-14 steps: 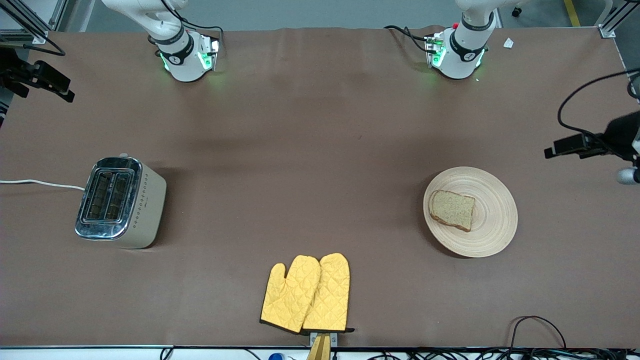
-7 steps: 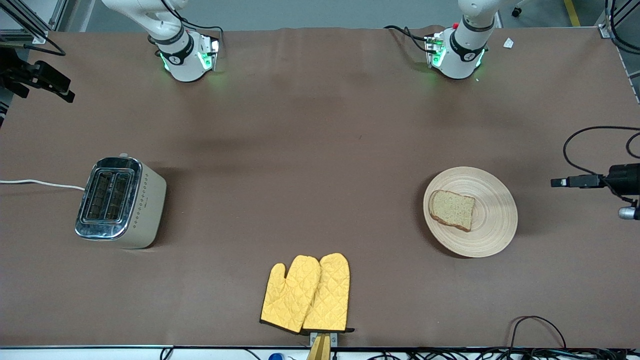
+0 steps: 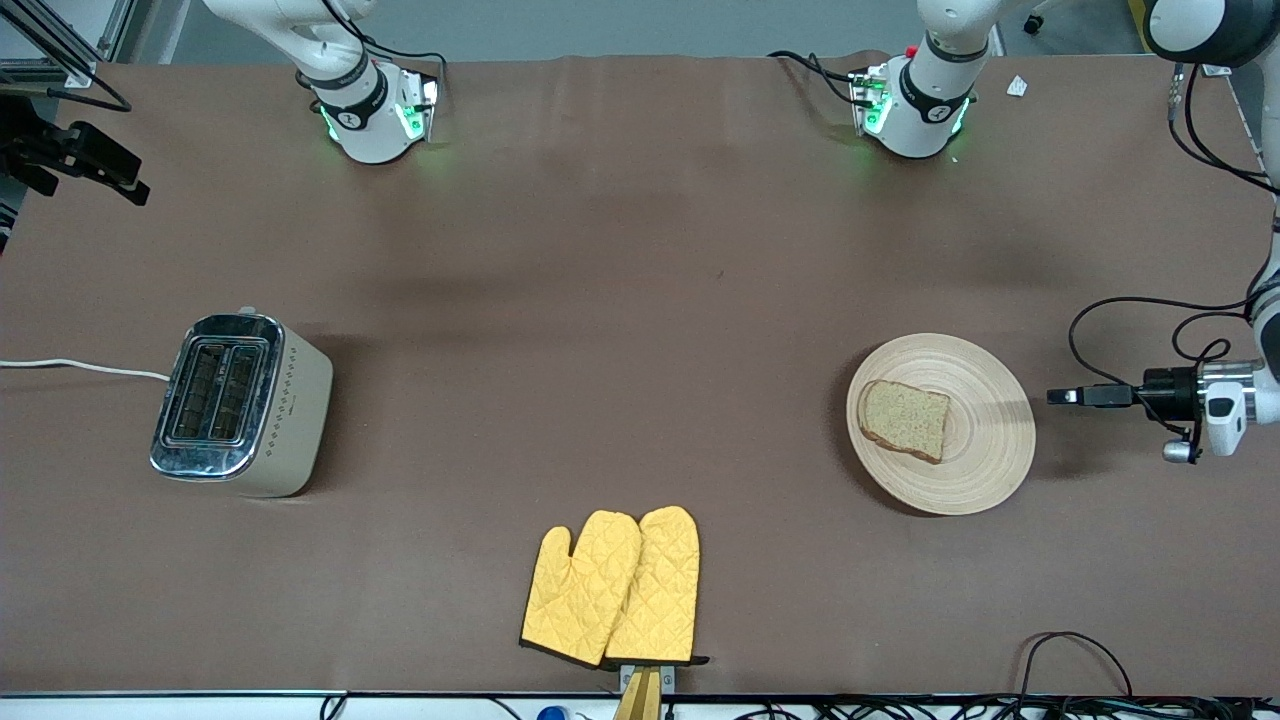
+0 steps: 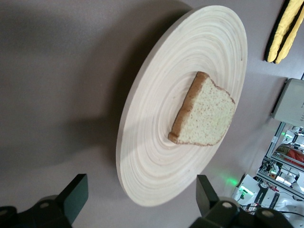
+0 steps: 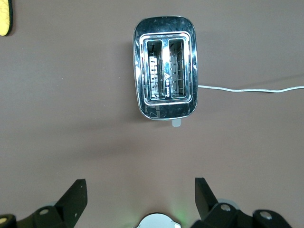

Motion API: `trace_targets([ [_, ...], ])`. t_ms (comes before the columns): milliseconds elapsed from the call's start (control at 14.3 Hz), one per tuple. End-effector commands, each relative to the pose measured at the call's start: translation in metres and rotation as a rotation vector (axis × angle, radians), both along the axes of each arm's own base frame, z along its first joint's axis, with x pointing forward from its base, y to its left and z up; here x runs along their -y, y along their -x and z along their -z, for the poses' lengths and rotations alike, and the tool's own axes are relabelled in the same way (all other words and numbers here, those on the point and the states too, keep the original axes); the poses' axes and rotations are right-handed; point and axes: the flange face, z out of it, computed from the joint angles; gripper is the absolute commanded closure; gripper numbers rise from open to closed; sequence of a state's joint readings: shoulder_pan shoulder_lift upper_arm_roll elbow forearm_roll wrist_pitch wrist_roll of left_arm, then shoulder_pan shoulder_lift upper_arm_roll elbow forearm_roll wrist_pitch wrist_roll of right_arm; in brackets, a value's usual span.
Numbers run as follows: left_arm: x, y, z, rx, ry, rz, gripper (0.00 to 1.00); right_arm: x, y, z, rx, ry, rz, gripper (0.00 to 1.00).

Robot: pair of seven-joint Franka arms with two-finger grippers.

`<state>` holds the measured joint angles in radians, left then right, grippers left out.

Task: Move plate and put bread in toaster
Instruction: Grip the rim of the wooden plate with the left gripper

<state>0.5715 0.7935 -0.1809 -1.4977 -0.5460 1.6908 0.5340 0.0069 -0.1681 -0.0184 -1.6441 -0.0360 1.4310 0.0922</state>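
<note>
The pale wooden plate (image 3: 985,455) lies toward the left arm's end of the table, and the bread (image 3: 905,420) lies flat on it. My left gripper (image 3: 1062,396) is low, tilted over the table and open, its tips just short of the plate's rim. In the left wrist view the plate's rim (image 4: 137,156) shows between the open fingers of the gripper (image 4: 141,190), with the bread (image 4: 206,116) on the plate. The toaster (image 3: 240,403) stands toward the right arm's end, slots empty. My right gripper (image 5: 140,190) waits open, high above the table beside the toaster (image 5: 166,66).
A pair of yellow oven mitts (image 3: 612,587) lies near the front edge, midway along the table. The toaster's white cord (image 3: 80,368) runs off the table's end. Cables (image 3: 1100,310) hang by the left arm.
My left gripper has come down and moved in toward the plate's rim. The right arm, plate, bread and toaster have not moved.
</note>
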Motion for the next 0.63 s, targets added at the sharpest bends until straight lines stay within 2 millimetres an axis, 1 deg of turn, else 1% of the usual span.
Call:
trace_targets([
  [0,0.002,-0.006,0.022,0.04,0.027,-0.004,0.0,-0.003,0.001,-0.002,0.007,-0.006,0.012,0.0],
  [70,0.003,-0.004,0.032,0.041,0.036,0.0,0.0,-0.003,0.001,-0.002,0.007,-0.006,0.012,0.0],
  [210,0.005,-0.004,0.043,0.05,0.06,-0.01,0.0,-0.003,0.001,-0.002,0.007,-0.008,0.012,0.0],
  [420,0.014,-0.006,0.045,0.054,0.087,-0.023,0.0,-0.003,0.0,-0.002,0.012,-0.008,0.012,0.0],
  [490,0.022,-0.009,0.044,0.057,0.095,-0.017,0.0,-0.003,0.0,-0.002,0.012,-0.008,0.012,0.0],
  [560,0.025,-0.01,0.045,0.056,0.098,-0.015,0.01,-0.004,0.001,-0.002,0.013,-0.007,0.01,0.0],
])
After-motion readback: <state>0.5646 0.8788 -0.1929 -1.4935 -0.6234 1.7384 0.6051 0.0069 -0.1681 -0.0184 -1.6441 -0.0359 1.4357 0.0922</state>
